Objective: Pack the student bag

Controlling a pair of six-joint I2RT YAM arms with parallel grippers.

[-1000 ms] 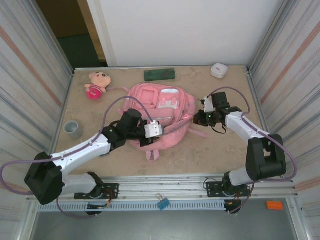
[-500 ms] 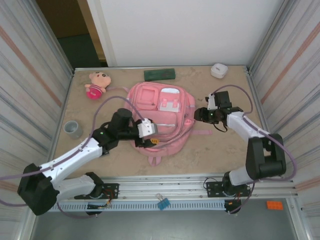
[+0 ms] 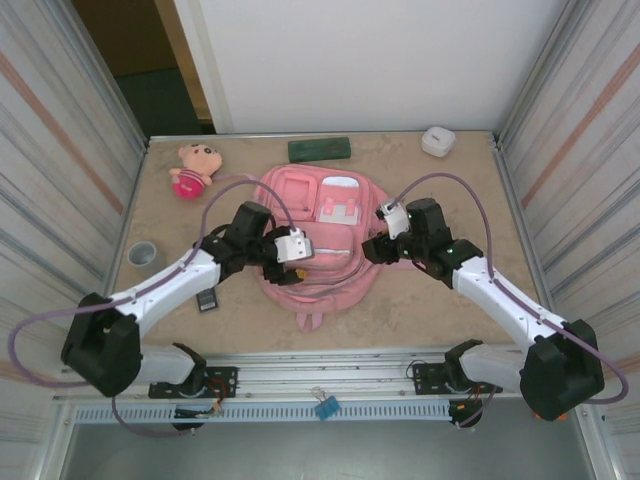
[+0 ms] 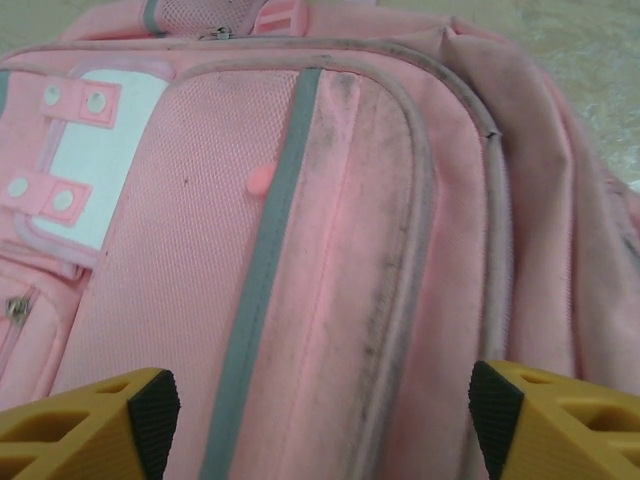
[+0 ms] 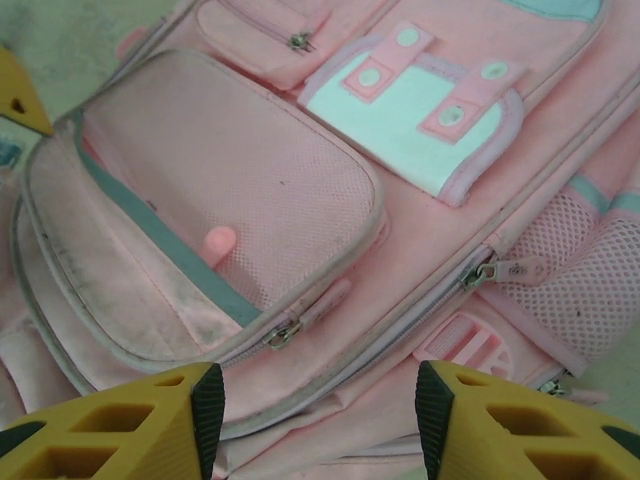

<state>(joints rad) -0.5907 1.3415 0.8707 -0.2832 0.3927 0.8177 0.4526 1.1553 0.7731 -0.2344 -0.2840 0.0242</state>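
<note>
— What's changed?
— The right claw has swung in to join the left over the bag (image 3: 330,272), which lies flat on the desk (image 3: 440,300) beneath them. The left claw (image 4: 315,410) gapes wide and empty above a grey strip (image 4: 262,270). The right claw (image 5: 315,410), a second ago off the bag's right side, now hangs spread and empty over the zip pulls (image 5: 285,333).
— Meaning?
— The zips look shut, so I'd judge opening comes first.
— Farther out?
— A doll (image 3: 190,168) beyond the left claw, a green case (image 3: 320,149) ahead, and a white box (image 3: 437,140) beyond the right claw. No readable writing.
</note>
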